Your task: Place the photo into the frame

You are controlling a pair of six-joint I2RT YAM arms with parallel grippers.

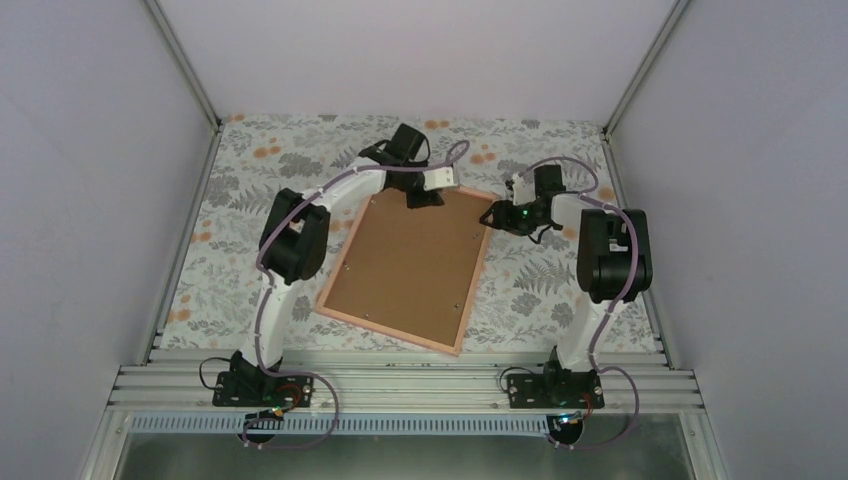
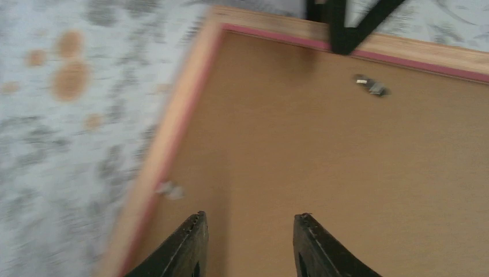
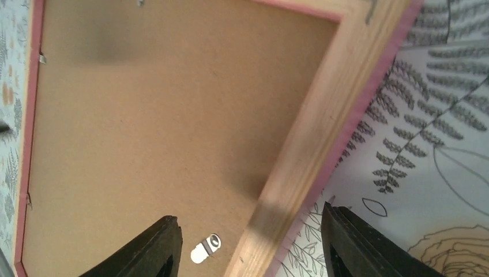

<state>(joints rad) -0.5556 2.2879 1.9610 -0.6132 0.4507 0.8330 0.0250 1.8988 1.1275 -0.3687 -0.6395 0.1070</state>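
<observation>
1. frame: rectangular, lying flat with its back up. the rails are narrow and flat, of pale bare wood with visible grain, edged by a thin pink line. its far rail lies just ahead of the left jaws. its far right corner rail runs between the right jaws.

2. backing board: brown fibreboard sheet, matt and finely speckled, seated inside the rails and filling the recess. it lies directly beneath and between the left jaws.

3. turn clip: small bright metal tab with a rounded end, on the board just beside the rail. it sits between the right jaws, nearer the finger over the board.

4. second clip: grey metal, blurred, well ahead of the left jaws near the far rail.

5. left gripper: two black tapered fingers with a dull finish. the jaws stand apart with only bare board between them. the tips are above the board, not touching it.

6. right gripper: black fingers set wide apart, clamping nothing. one is over the board and the other over the cloth outside the frame.

7. tablecloth: white, printed with grey fern leaves and orange dots, spread under the frame and outside both sets of jaws.
</observation>
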